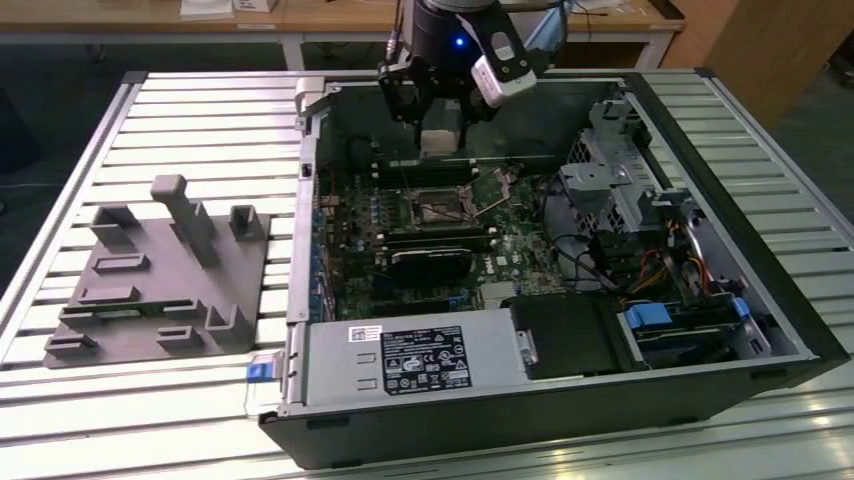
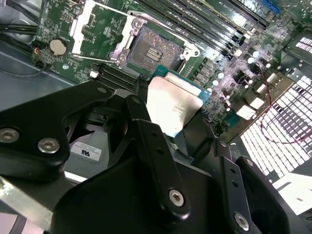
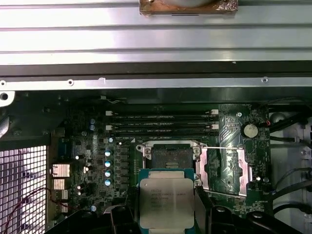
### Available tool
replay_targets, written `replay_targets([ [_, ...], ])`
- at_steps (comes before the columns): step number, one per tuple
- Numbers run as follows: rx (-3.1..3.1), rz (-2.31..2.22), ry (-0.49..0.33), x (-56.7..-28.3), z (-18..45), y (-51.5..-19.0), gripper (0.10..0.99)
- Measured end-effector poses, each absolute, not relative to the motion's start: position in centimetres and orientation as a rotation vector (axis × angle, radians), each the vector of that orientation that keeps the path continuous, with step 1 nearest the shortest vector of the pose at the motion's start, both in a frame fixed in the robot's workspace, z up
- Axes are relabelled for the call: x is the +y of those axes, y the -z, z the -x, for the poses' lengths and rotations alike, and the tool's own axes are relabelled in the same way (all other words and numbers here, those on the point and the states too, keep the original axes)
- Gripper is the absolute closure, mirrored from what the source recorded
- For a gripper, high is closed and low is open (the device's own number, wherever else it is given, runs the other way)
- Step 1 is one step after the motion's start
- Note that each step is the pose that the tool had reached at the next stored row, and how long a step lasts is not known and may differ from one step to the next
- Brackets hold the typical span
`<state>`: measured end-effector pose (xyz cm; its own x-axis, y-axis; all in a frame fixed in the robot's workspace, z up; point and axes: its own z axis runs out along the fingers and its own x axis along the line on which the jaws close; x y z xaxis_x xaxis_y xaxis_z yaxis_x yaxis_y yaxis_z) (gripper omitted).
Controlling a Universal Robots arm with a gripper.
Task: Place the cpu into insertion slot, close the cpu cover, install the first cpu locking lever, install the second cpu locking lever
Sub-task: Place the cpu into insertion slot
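Pointing steeply down from the exterior view's top edge into the open computer case (image 1: 561,415), with the gripper (image 1: 438,140) low over the far part of the motherboard (image 1: 521,250). Clamped by black fingers (image 3: 122,219) on two opposite edges of the cpu (image 3: 166,202) — silver top toward the first wrist camera, green rim around it. Visible in the second wrist view as a pale square past the gripper's black linkage.

Held flat and clear of the board, not yet in the insertion slot (image 3: 170,156). Just beside that slot in both wrist views. In the exterior view, short of it toward the case's far wall.

Next to the slot, the cpu cover (image 3: 226,168) lying open, with green board showing through its window — and a thin wire locking lever (image 3: 219,146) along one edge.

Beyond the slot, a row of long memory slots (image 3: 161,124) and a coin cell (image 3: 250,130). Under the case, a slatted metal table (image 1: 200,110), with a grey fixture (image 1: 160,280) on the exterior view's left.
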<state>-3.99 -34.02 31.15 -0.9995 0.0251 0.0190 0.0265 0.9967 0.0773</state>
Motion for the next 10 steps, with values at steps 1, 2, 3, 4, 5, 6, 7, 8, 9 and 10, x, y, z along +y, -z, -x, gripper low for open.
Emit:
replay_targets([
  [1,-3.121,0.04,0.121,-34.02,3.97,-31.04,0.549],
  [2,-3.121,0.04,0.121,-34.02,3.95,-30.94,0.549],
  [3,-3.121,0.04,0.121,-34.02,3.93,-30.85,0.549],
  [4,-3.121,0.04,0.121,-34.03,3.9,-30.76,0.549],
  [5,-3.121,0.04,0.121,-34.02,3.87,-30.67,0.549],
  [6,-3.121,0.04,0.121,-34.02,3.85,-30.58,0.549],
  [7,-3.121,0.04,0.121,-34.02,3.84,-30.48,0.549],
  [8,-3.121,0.04,0.121,-34.03,3.83,-30.36,0.549],
  [9,-3.121,0.04,0.121,-34.02,3.82,-30.25,0.549],
  [10,-3.121,0.04,0.121,-34.02,3.81,-30.15,0.549],
])
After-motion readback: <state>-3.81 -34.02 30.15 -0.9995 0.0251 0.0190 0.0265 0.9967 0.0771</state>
